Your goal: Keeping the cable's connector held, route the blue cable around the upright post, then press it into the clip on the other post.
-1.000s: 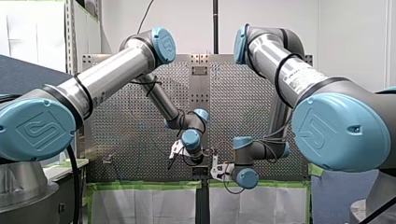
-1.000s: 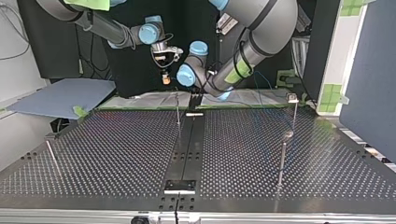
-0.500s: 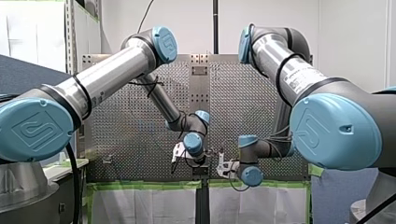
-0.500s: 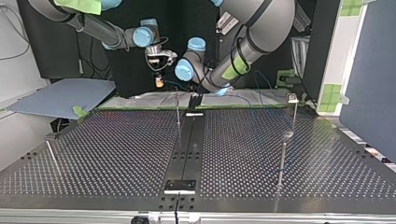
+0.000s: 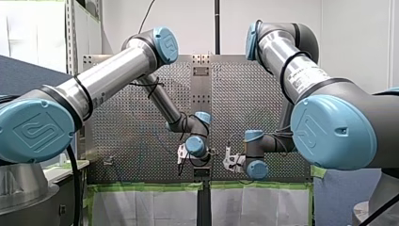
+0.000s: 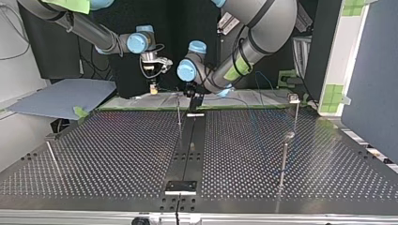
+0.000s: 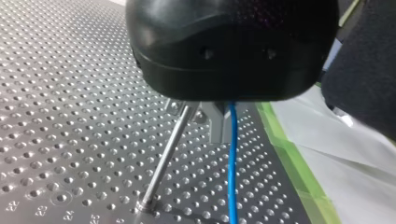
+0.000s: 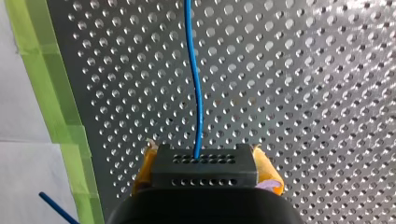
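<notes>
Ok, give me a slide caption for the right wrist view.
My right gripper, yellow pads shut on the blue cable's connector, the cable running ahead over the perforated table.

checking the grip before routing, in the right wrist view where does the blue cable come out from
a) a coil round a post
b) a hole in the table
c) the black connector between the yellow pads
c: the cable runs straight out of the connector, which sits clamped between the yellow pads of my right gripper.
</notes>
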`<state>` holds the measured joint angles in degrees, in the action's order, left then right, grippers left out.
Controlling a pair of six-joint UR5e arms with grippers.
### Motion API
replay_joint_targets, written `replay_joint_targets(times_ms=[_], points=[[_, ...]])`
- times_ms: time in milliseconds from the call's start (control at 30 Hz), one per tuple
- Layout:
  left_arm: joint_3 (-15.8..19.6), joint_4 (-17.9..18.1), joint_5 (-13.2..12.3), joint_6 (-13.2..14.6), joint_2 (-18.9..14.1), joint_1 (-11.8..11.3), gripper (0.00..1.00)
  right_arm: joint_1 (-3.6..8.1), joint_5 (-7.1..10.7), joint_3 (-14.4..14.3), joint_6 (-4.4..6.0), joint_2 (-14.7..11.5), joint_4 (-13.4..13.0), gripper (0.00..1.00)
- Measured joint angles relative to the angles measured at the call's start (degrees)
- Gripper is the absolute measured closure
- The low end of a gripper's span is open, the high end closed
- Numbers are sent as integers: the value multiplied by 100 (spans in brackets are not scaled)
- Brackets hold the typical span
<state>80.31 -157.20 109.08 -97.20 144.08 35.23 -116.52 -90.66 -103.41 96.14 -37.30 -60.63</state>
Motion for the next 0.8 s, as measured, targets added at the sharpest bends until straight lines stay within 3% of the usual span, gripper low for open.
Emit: replay_joint_targets(times_ms=[267,800], points=[[0,41,-285,-104,141,-115,99,143,40,44,0,23,-61,100],[-1,375,-492,-76,264,-421,99,338,125,178,-43,78,-8,100]])
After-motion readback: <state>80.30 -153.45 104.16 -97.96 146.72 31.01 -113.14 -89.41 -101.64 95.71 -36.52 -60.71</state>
